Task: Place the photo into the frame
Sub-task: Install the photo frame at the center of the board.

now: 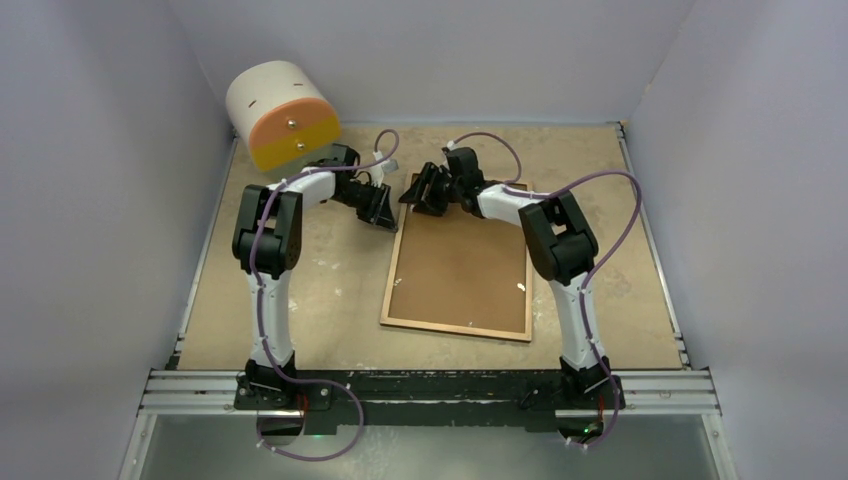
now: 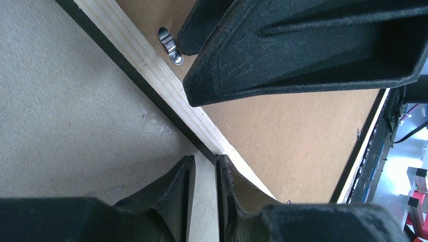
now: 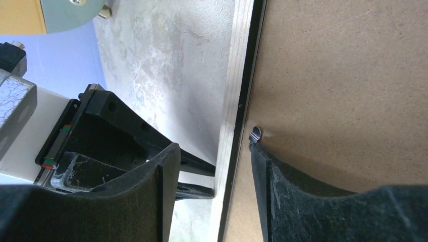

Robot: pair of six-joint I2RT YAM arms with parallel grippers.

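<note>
The frame (image 1: 455, 328) lies face down in the middle of the table, its light-wood back rim up. A brown hardboard backing panel (image 1: 460, 265) fills it. The photo is not in view. My left gripper (image 1: 383, 215) is at the frame's left rim; in the left wrist view (image 2: 205, 164) its jaws stand a narrow gap apart with only table between them, one finger against the outer side of the rim (image 2: 151, 65). My right gripper (image 1: 415, 195) is open astride the left rim (image 3: 237, 75); its far part shows in the right wrist view (image 3: 214, 151), and one fingertip (image 3: 260, 151) is on the backing by a metal tab (image 3: 256, 133).
A white cylinder with an orange and yellow face (image 1: 280, 115) stands at the back left. A metal turn clip (image 2: 170, 46) sits on the backing near the rim. Pale walls close in on three sides; a metal rail (image 1: 430, 385) runs along the near edge.
</note>
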